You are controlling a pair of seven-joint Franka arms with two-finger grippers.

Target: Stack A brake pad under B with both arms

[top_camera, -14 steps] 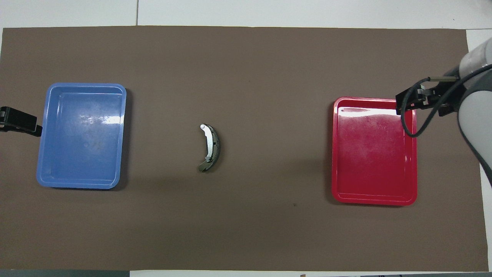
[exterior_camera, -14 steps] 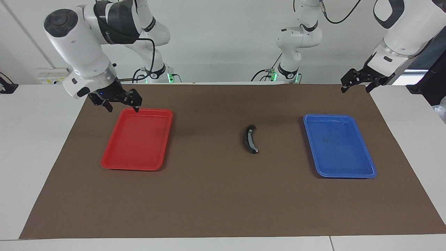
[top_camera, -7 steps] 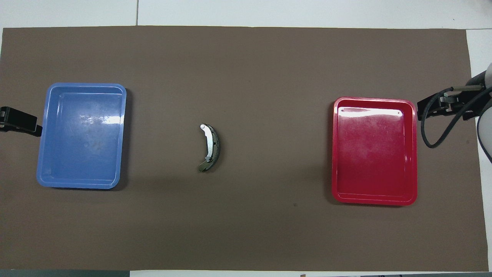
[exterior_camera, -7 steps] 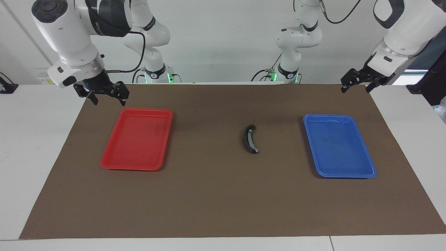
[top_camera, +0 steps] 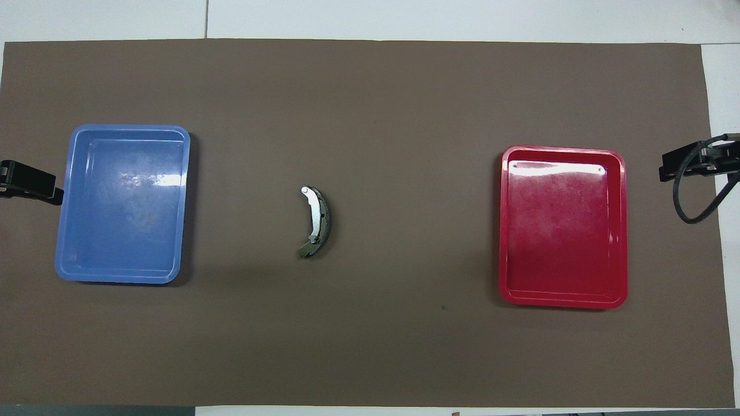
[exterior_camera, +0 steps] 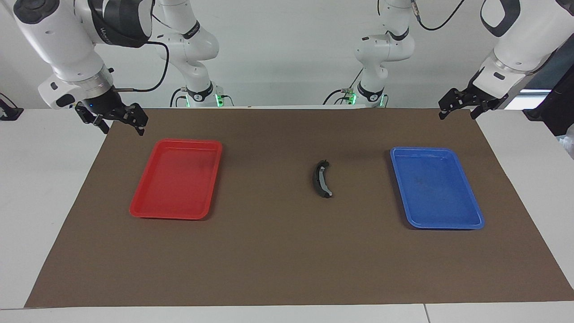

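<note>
The curved crescent piece B [exterior_camera: 321,179] lies on the brown mat [exterior_camera: 269,251] about midway between the two trays; it also shows in the overhead view [top_camera: 316,221], with its light grey strip along the arc. I see no separate short, straight A brake pad in either view. My right gripper [exterior_camera: 123,132] is open and empty, raised over the mat's edge beside the red tray [exterior_camera: 152,211]; its tip shows in the overhead view [top_camera: 670,171]. My left gripper [exterior_camera: 457,116] is open and empty, waiting over the mat's corner near the blue tray [exterior_camera: 475,222], and shows in the overhead view [top_camera: 34,188].
The red tray [top_camera: 621,231] toward the right arm's end and the blue tray [top_camera: 65,231] toward the left arm's end both hold nothing. White table surface borders the mat on all sides.
My right gripper has risen and drawn away from the red tray's corner toward the right arm's end of the table. The left arm and piece B have not moved.
</note>
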